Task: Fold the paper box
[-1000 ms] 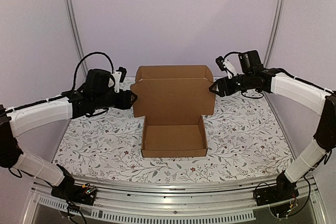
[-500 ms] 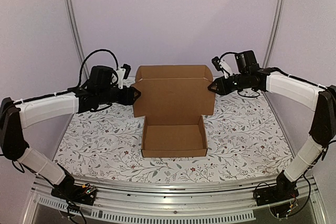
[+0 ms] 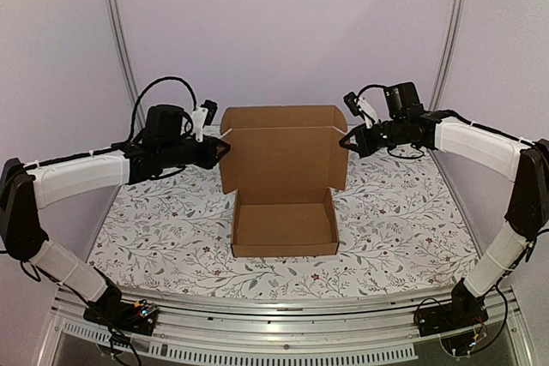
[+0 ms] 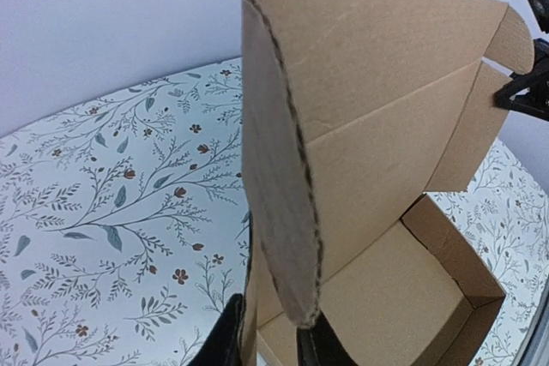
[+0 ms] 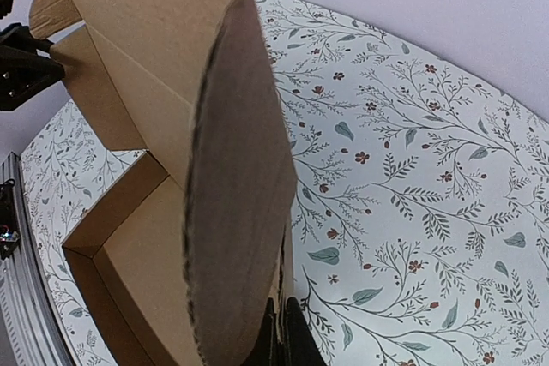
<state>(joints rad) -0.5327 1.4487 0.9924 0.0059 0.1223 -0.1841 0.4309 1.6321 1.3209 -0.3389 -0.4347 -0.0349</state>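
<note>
The paper box (image 3: 283, 227) is plain brown cardboard: a shallow open tray in the middle of the table, with its lid panel (image 3: 283, 153) standing upright behind it. My left gripper (image 3: 225, 150) is at the lid's left edge and my right gripper (image 3: 345, 141) at its right edge. In the left wrist view the dark fingers (image 4: 225, 339) close round the edge of the box (image 4: 386, 126), its side flap curling toward the camera. In the right wrist view the gripper (image 5: 283, 339) pinches a thin edge of the box (image 5: 146, 40).
A floral tablecloth (image 3: 403, 212) covers the table. Pale walls and two metal posts (image 3: 116, 32) close in the back and sides. A metal rail (image 3: 283, 310) runs along the near edge between the arm bases.
Both grippers have moved inward onto the lid's side edges and closed on them. The lid's side flaps have turned slightly inward; the tray has not moved.
</note>
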